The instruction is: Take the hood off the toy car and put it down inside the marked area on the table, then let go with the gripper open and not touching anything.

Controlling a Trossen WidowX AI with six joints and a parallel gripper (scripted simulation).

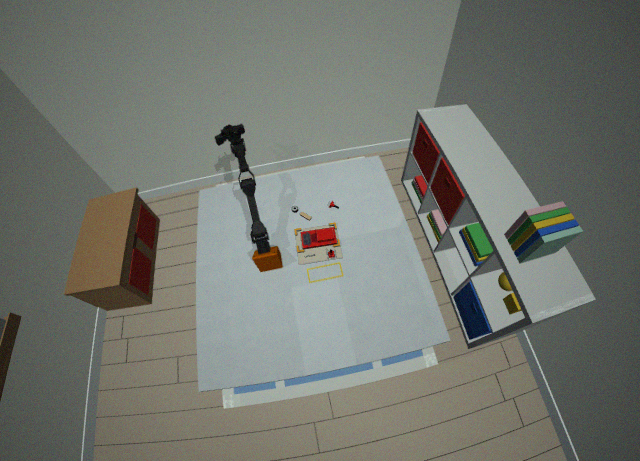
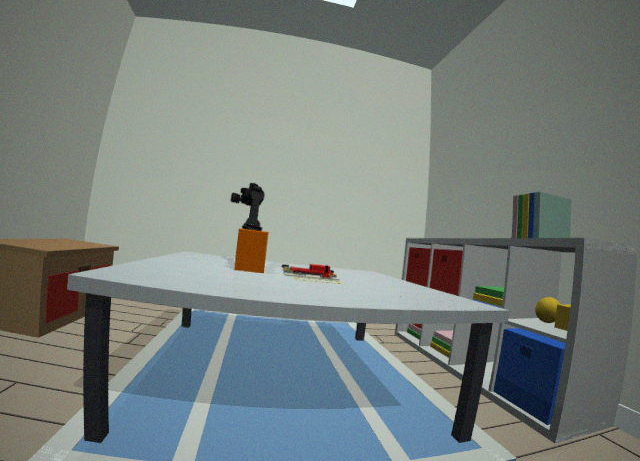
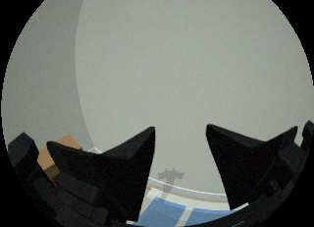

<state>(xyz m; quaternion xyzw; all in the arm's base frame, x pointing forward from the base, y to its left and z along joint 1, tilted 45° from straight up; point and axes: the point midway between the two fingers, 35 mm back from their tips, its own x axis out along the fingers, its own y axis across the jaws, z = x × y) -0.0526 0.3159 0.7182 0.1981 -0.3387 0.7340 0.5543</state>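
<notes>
Black two-fingered claw [image 3: 180, 148]: half open, empty, touching nothing, raised high on the upright dark arm [image 1: 251, 203] above the pale grey tabletop [image 1: 361, 301].

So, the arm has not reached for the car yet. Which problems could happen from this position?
1. The gripper points away from the toy car, so the approach is long and may land off the hood.
2. The car sits in a fixture; pulling the hood might drag both.
3. The marked area is small and close to the fixture, so the hood could land on its yellow line.
</notes>
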